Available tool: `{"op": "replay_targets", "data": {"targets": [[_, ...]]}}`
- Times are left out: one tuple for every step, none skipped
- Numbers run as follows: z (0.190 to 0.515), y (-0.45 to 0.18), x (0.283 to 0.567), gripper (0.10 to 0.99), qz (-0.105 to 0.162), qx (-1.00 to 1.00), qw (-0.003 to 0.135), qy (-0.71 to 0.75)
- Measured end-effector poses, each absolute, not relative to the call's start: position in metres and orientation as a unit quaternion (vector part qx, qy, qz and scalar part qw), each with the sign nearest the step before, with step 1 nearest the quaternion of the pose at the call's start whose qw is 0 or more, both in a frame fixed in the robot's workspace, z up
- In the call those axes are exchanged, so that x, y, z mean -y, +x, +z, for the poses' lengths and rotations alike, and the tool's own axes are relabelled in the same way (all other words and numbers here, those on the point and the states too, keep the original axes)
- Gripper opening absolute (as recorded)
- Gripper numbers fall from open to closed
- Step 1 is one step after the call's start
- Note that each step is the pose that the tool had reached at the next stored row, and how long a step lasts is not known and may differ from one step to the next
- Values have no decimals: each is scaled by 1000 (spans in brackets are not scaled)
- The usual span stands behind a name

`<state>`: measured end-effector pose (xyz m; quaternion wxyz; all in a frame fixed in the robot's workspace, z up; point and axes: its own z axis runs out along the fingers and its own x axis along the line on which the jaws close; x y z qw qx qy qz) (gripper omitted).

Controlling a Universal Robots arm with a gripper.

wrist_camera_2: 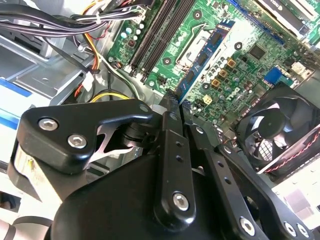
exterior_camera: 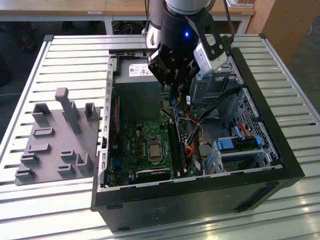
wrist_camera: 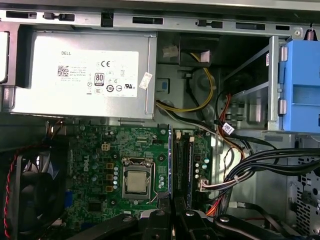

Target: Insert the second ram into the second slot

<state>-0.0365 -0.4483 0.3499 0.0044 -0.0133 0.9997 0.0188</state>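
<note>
Item: gripper (exterior_camera: 175, 92), clamped on the second ram (wrist_camera_2: 205, 60). We logged the blue stick held edge-down over the motherboard (wrist_camera: 95, 150), near the middle of the open computer case (exterior_camera: 107, 100), just beside the memory slots (wrist_camera: 186, 160) and processor socket (wrist_camera: 136, 179). We could not tell whether it touched them.

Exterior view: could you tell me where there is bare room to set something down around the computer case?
Free: the slatted table between the grey fixture tray and the far edge, and the strip on the exterior view's right of the computer case. Crowded: inside the case, with cables by the drive bays and the end effector holding the second ram.
</note>
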Motion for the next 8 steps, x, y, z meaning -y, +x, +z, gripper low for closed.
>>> {"op": "replay_targets", "data": {"targets": [[350, -37, 448, 141, 19, -1000, 4, -13], [349, -37, 448, 141, 19, -1000, 4, -13], [349, -37, 448, 141, 19, -1000, 4, -13], [349, -37, 449, 141, 19, -1000, 4, -13], [349, -37, 449, 141, 19, -1000, 4, -13], [348, -37, 449, 141, 19, -1000, 4, -13], [348, -37, 449, 141, 19, -1000, 4, -13], [348, -37, 449, 141, 19, -1000, 4, -13]]}}
